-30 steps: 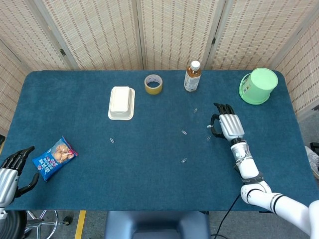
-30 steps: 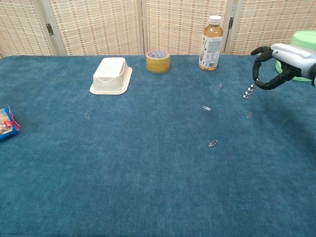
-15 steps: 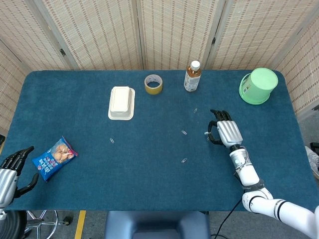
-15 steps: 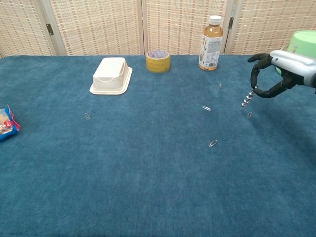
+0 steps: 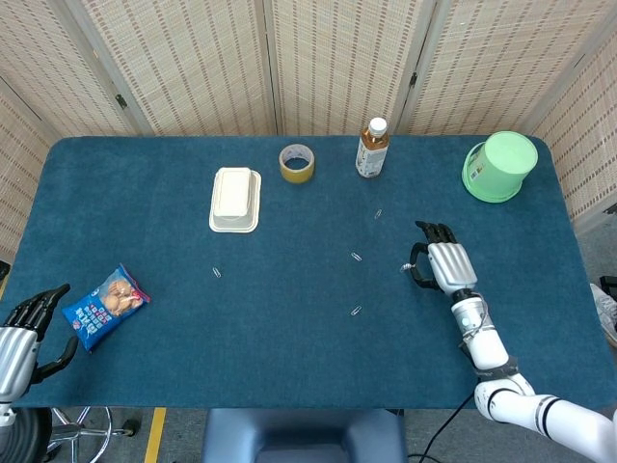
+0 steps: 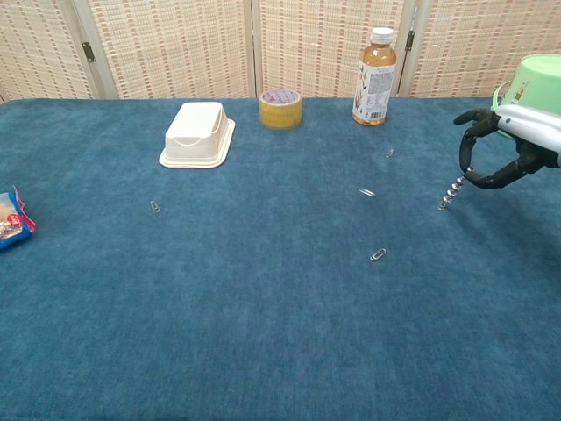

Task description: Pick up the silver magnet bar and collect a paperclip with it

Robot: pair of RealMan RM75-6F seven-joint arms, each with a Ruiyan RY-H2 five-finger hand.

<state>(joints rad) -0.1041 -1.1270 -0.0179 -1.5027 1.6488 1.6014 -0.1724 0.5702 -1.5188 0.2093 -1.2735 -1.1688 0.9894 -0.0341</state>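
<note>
Fingers of your right hand (image 6: 504, 158) pinch the silver magnet bar (image 6: 452, 193), which hangs tilted with its lower tip on the blue tablecloth (image 6: 263, 307). Nearer, your left hand (image 5: 21, 333) hangs spread and empty. Farther off stands the tea bottle (image 6: 374, 77).

a staged robot test room, likely a lab: a table (image 5: 289, 338) covered in blue felt, woven folding screens (image 5: 337, 58) closing off its far edge, yellow floor tape (image 5: 154, 424) by the near edge.
</note>
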